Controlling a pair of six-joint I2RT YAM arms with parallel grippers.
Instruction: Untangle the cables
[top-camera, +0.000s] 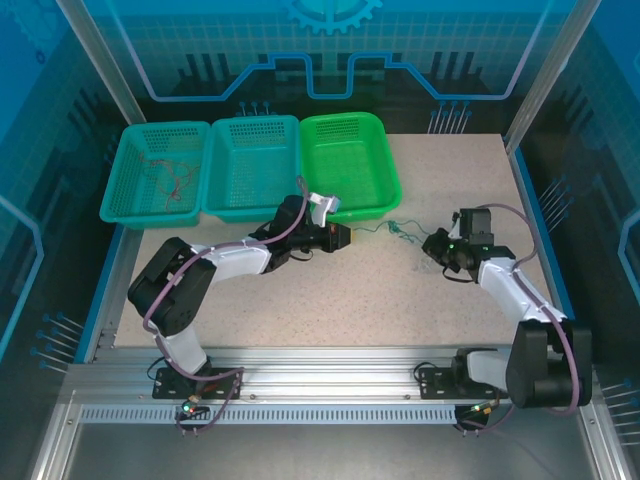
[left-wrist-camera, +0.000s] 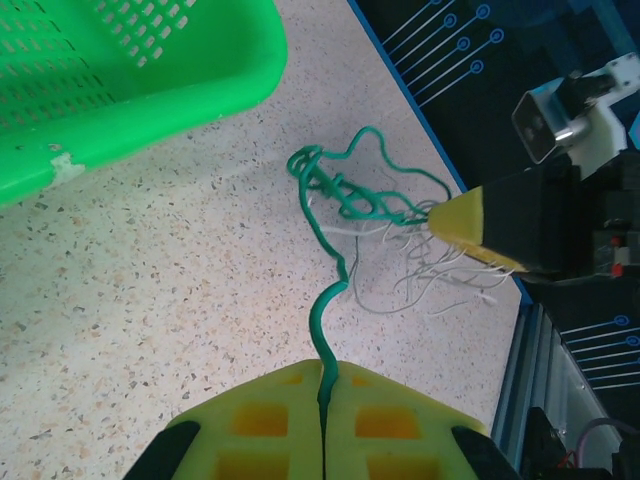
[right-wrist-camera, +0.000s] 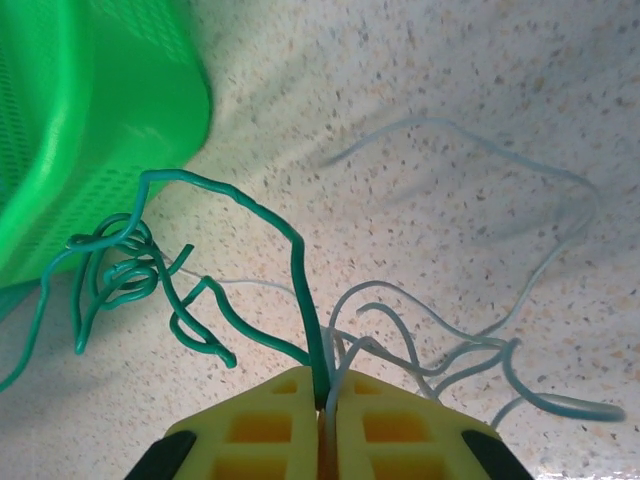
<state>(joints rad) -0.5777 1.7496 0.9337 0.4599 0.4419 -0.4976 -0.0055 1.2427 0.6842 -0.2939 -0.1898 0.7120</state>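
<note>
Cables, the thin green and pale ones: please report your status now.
Left gripper shut on thin green wire. Right gripper shut on green wire and thin pale wires. Knot between them not undone. Bright green plastic basket close by.

A speckled beige worktop (top-camera: 330, 300) sits inside a boxed cell, evenly and softly lit. The back wall (top-camera: 330, 60) is a glossy blue panel printed with a cog and circuit lines. Darker blue side panels (top-camera: 40, 150) close it in. Silver posts (top-camera: 100, 60) stand at the far corners, and slotted aluminium rails (top-camera: 330, 385) run along the near edge.
</note>
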